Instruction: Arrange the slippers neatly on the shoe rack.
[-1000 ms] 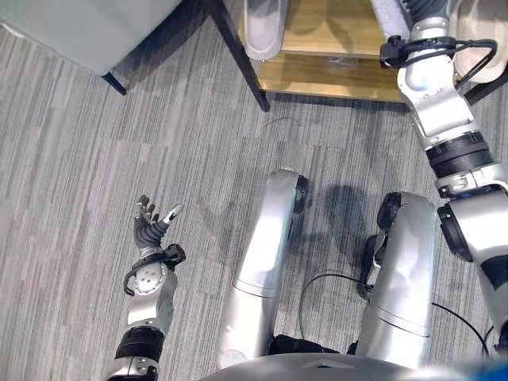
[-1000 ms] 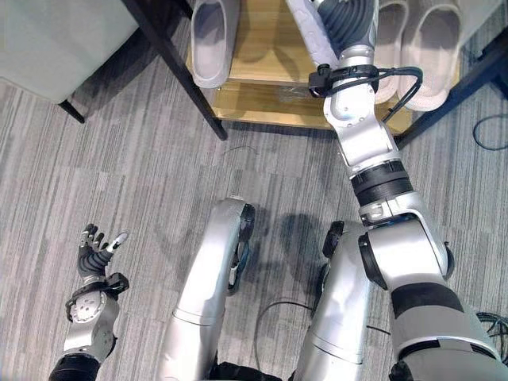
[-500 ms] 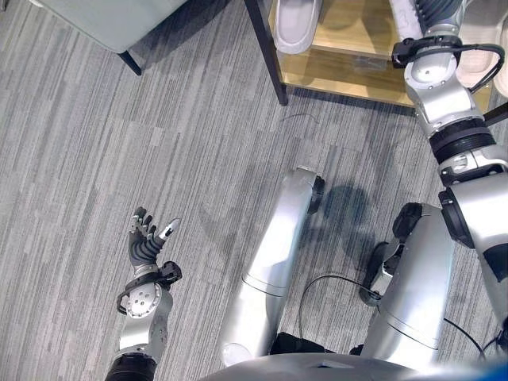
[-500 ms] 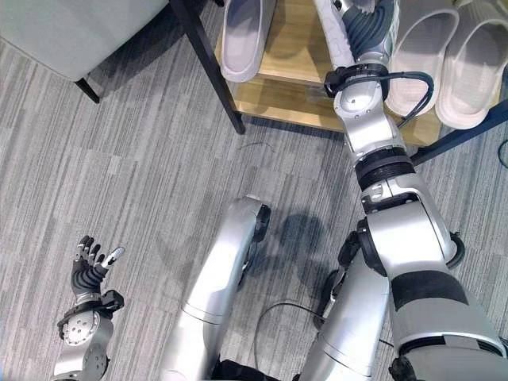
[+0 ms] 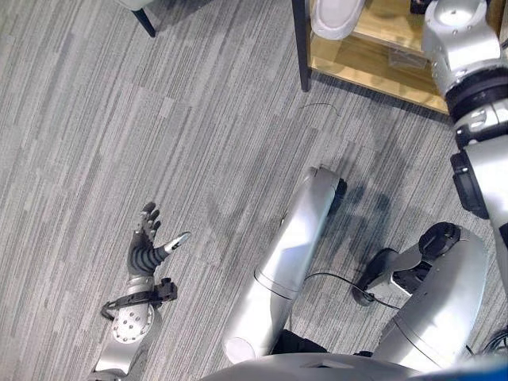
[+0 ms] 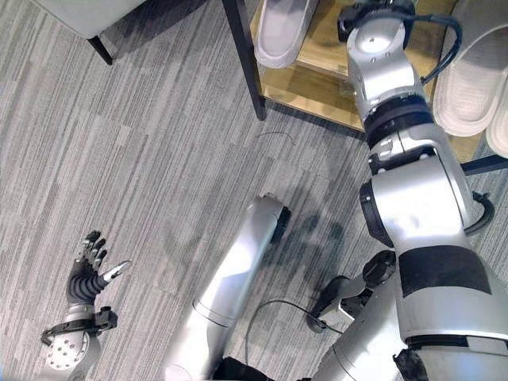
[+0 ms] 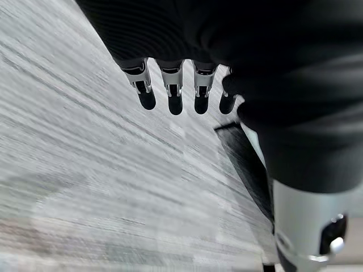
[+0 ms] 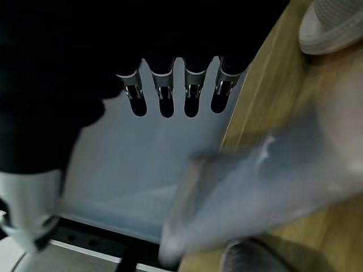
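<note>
A wooden shoe rack (image 6: pixel 317 79) stands ahead on the right. One pale grey slipper (image 6: pixel 282 32) lies on its shelf at the left end, and two more pale slippers (image 6: pixel 468 71) lie at the right end. My right arm reaches up over the shelf. In the right wrist view my right hand (image 8: pixel 165 99) has straight fingers over the wooden shelf (image 8: pixel 266 85), with a blurred pale slipper (image 8: pixel 249 192) lying past them and nothing between fingers and thumb. Another slipper's toe (image 8: pixel 334 22) shows beside it. My left hand (image 5: pixel 145 252) hangs open low over the carpet, holding nothing.
The rack's black leg (image 6: pixel 244 59) stands at its near left corner. A grey seat with a dark leg (image 6: pixel 99 49) sits at the far left. Grey striped carpet (image 5: pixel 159 119) covers the floor between them.
The whole picture has shifted, so the camera has moved; the rack now sits further up and to the right. My left hand stays open in the same pose.
</note>
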Robot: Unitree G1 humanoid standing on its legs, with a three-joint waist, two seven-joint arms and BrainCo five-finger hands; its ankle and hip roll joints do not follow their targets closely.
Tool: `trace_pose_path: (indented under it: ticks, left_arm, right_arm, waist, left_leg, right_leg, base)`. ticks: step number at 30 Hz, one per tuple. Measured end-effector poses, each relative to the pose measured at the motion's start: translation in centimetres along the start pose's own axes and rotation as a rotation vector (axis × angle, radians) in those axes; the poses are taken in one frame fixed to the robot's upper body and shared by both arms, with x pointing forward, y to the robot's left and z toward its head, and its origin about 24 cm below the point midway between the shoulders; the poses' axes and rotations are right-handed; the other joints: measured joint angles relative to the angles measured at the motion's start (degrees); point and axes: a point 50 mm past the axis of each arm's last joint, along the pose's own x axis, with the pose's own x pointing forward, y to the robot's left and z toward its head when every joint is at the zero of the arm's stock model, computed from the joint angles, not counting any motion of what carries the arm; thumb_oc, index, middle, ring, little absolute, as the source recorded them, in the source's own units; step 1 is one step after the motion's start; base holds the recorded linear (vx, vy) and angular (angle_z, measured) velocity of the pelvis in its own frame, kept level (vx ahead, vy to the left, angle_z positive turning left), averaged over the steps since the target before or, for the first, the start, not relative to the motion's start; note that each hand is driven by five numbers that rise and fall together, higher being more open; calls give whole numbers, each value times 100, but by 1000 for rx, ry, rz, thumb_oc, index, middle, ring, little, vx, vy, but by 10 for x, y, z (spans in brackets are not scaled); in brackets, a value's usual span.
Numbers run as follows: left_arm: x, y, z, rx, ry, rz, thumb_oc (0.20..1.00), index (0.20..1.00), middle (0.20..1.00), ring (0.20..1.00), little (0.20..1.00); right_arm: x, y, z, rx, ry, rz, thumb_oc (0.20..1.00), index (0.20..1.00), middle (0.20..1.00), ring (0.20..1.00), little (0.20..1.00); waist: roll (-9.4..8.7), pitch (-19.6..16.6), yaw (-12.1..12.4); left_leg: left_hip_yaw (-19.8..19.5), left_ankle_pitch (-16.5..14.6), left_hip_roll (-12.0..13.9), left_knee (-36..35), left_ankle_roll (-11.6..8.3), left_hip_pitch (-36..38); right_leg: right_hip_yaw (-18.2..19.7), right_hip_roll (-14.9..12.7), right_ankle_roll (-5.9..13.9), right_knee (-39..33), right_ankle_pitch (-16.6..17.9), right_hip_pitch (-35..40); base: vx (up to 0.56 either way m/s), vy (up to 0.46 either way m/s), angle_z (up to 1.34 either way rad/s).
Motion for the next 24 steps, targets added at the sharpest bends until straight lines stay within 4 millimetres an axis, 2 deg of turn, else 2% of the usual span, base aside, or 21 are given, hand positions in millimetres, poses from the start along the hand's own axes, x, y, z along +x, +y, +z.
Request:
trace_pose_path:
  ticks: [6, 10, 12, 16, 17, 18, 19, 21, 24]
  left_arm:
    - [0, -5, -5, 6, 22, -6, 1000, 1000, 1000, 1000, 1000]
    - [0, -5, -5, 8, 26, 2, 1000, 1000, 1000, 1000, 1000]
    - [1, -5, -5, 10, 28, 14, 1000, 1000, 1000, 1000, 1000]
    - [1, -5, -6, 33, 31, 10, 1000, 1000, 1000, 1000, 1000]
    - [1, -9, -2, 32, 10, -5, 1000, 1000, 1000, 1000, 1000]
    - [4, -12, 5, 21, -12, -18, 1000, 1000, 1000, 1000, 1000]
    - [5, -14, 7, 22, -20, -24, 1000, 1000, 1000, 1000, 1000]
    - [4, -14, 5, 45, -17, -18, 1000, 1000, 1000, 1000, 1000]
    - [4, -13, 4, 53, -7, -15, 1000, 1000, 1000, 1000, 1000]
  right_arm:
    - [-1, 0, -2, 25, 29, -13, 1000, 1000, 1000, 1000, 1000]
    - [0, -6, -6, 9, 31, -32, 1000, 1000, 1000, 1000, 1000]
    - [-1, -11, 2, 19, -27, -48, 1000, 1000, 1000, 1000, 1000]
    - [0, -18, 1, -99, -81, -87, 1000, 1000, 1000, 1000, 1000]
    - [0, -19, -1, -158, -93, -88, 1000, 1000, 1000, 1000, 1000]
    - [1, -20, -15, -326, -76, -79, 1000, 1000, 1000, 1000, 1000]
    - [-4, -19, -33, -402, 0, -72, 1000, 1000, 1000, 1000, 1000]
    - [-9, -14, -45, -446, 54, -53, 1000, 1000, 1000, 1000, 1000]
    - [-12, -8, -47, -460, 57, -27, 1000, 1000, 1000, 1000, 1000]
  waist:
    - [4, -2, -15]
    - [5, -3, -127]
    - [5, -3, -230]
    - [3, -2, -310]
    - [2, -2, -336]
    - [-1, 0, -347]
    - [-3, 1, -364]
    - [-6, 2, -404]
    - [-35, -3, -409]
  left_leg:
    - [81, -68, 47, 0, 18, -28]
    - [122, -77, 109, 17, 12, -118]
    - [128, -77, 113, 16, 12, -116]
    - [140, -75, 123, 17, 11, -106]
    - [143, -74, 124, 17, 8, -102]
    - [144, -69, 121, 36, -2, -72]
    - [144, -69, 124, 36, -2, -14]
    - [140, -73, 118, 39, 6, -9]
    - [127, -52, 115, 40, -38, -9]
  right_leg:
    - [64, 8, -18, 9, -8, -112]
    - [102, 17, -41, 78, -17, -276]
    - [104, 18, -51, 79, -22, -276]
    - [126, 48, -48, 83, -20, -279]
    - [131, 52, -43, 90, -18, -280]
    - [142, 50, -37, 131, -14, -263]
    - [143, 49, -40, 136, -15, -214]
    - [148, 51, -53, 136, -21, -208]
    - [137, 52, -45, 139, -18, -204]
  base:
    - [-17, 16, -4]
    - [-31, -31, -2]
    - [-42, -38, -2]
    - [-18, -24, 0]
    - [-47, -79, 1]
    - [-53, -79, 2]
    - [-31, -31, 1]
    - [-17, -11, -1]
    - [0, 0, 0]
